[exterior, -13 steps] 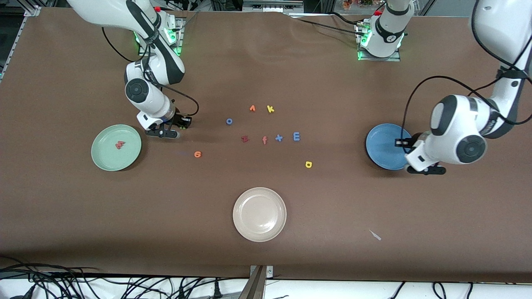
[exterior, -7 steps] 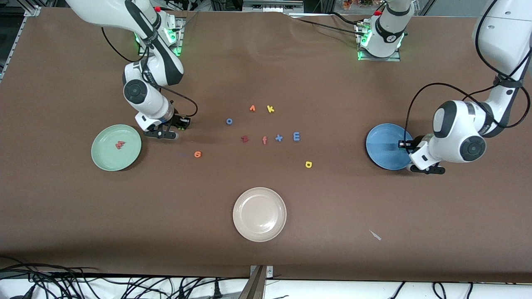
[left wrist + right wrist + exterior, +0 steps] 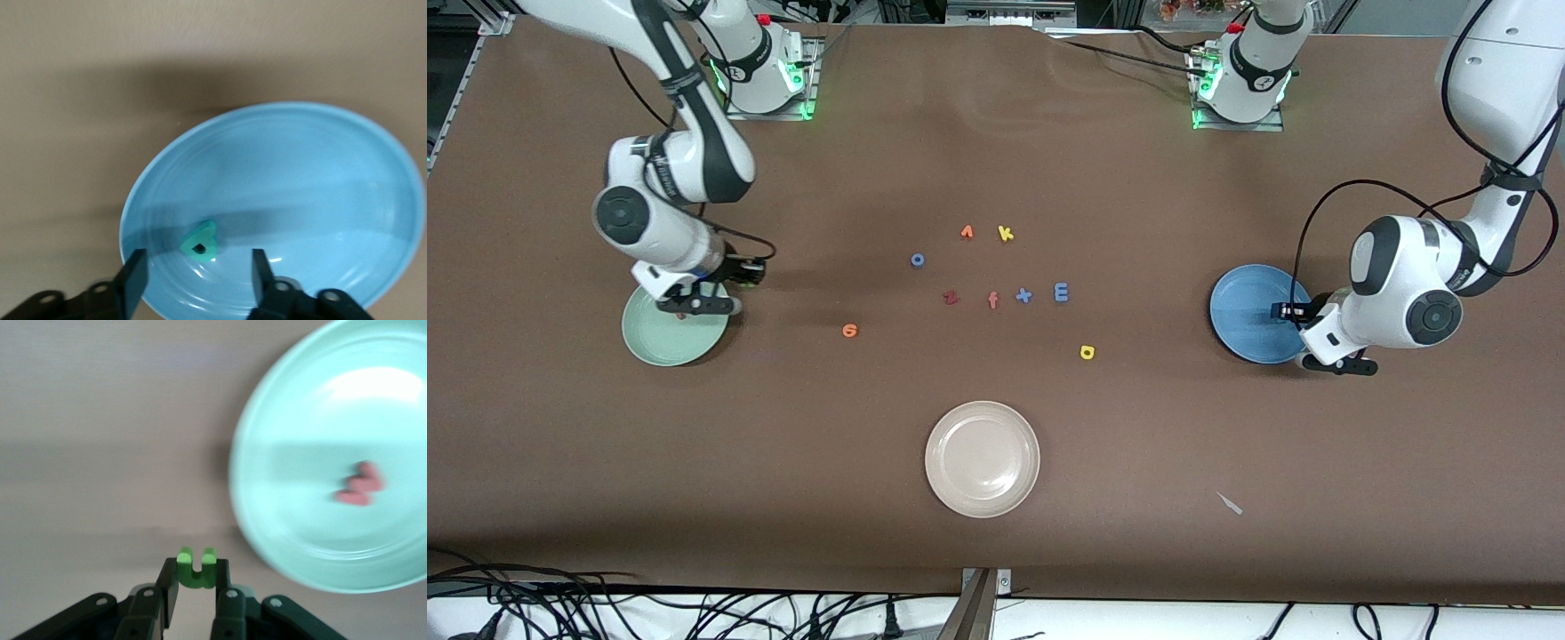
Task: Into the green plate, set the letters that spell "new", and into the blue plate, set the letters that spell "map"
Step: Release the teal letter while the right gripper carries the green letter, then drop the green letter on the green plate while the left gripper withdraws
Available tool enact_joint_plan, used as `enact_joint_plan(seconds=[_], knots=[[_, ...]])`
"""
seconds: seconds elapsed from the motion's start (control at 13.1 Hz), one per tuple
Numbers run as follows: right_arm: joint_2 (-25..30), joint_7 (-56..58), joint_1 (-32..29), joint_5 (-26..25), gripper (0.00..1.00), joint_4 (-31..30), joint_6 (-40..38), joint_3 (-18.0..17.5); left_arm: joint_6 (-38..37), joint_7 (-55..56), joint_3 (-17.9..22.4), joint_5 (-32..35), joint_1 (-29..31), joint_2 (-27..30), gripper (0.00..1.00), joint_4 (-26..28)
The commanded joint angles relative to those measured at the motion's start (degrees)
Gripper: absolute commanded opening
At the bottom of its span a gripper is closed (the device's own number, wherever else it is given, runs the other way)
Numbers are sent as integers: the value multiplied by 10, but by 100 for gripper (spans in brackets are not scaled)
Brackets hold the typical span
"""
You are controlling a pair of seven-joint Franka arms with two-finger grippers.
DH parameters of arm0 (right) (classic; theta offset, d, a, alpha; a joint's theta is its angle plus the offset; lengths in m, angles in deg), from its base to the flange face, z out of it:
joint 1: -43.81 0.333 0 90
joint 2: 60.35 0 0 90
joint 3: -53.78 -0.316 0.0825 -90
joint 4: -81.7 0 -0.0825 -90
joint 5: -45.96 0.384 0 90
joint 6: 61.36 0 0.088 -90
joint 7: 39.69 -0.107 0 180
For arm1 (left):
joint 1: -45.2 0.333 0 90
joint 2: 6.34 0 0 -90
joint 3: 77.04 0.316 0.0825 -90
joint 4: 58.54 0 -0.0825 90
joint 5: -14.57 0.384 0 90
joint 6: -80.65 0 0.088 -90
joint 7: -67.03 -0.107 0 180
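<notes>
My right gripper [image 3: 197,577] is shut on the green n [image 3: 196,568] and hangs over the edge of the green plate [image 3: 660,345] that lies toward the robots' bases; the front view shows that gripper [image 3: 694,307] there too. The pinkish-red w [image 3: 360,485] lies in the green plate [image 3: 320,427]. My left gripper [image 3: 195,280] stands open over the rim of the blue plate [image 3: 300,167], and the teal letter [image 3: 200,241] lies loose in it. The orange e [image 3: 850,331], blue m [image 3: 1061,292] and yellow rounded letter [image 3: 1087,353] lie on the table.
Mid-table lie an orange v-like piece [image 3: 967,232], yellow k [image 3: 1006,234], blue o [image 3: 917,260], dark red z [image 3: 951,298], orange f [image 3: 993,300] and blue x [image 3: 1024,295]. A cream plate [image 3: 983,459] sits nearer the front camera. A small scrap [image 3: 1230,503] lies near the front edge.
My right arm has swung from the table beside the green plate to over the plate's edge, carrying the green n. My left gripper has opened over the blue plate.
</notes>
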State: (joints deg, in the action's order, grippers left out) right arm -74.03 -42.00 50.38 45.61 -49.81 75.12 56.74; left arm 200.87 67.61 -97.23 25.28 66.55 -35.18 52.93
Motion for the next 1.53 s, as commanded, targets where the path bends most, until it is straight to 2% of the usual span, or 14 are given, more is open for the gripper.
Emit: enact_joint_plan(seconds=[0.0, 0.08, 0.15, 0.23, 0.31, 0.46, 0.77, 1.07, 1.3, 1.45], knots=[[-10, 74, -4, -8, 6, 13, -6, 34, -17, 70, -45, -30, 5, 46, 100, 8], [-19, 92, -4, -8, 8, 20, -6, 46, -17, 106, -65, -48, 5, 48, 100, 8], [-26, 109, -4, -9, 28, 25, -5, 54, -16, 152, -88, -52, 4, 48, 100, 8], [-28, 109, -5, -9, 95, 32, -7, 55, -14, 202, -106, -52, 3, 47, 100, 8], [-28, 103, -4, -8, 100, 34, -7, 55, -10, 250, -123, -52, 0, 44, 100, 8], [-25, 103, -2, -5, 100, 42, -8, 52, 15, 338, -144, -52, -3, 37, 100, 7], [-27, 51, 4, 0, 100, 74, -33, 36, 75, 394, -145, -52, -24, 10, 100, 7], [-56, -80, 4, 1, 100, 127, -56, -31, 141, 478, -143, -44, -67, -10, 100, 3], [-96, -173, 4, 1, 100, 174, -55, -74, 162, 541, -136, -41, -107, -46, 100, -27], [-125, -240, 5, 1, 100, 204, -50, -103, 162, 590, -109, -18, -156, -67, 100, -49]])
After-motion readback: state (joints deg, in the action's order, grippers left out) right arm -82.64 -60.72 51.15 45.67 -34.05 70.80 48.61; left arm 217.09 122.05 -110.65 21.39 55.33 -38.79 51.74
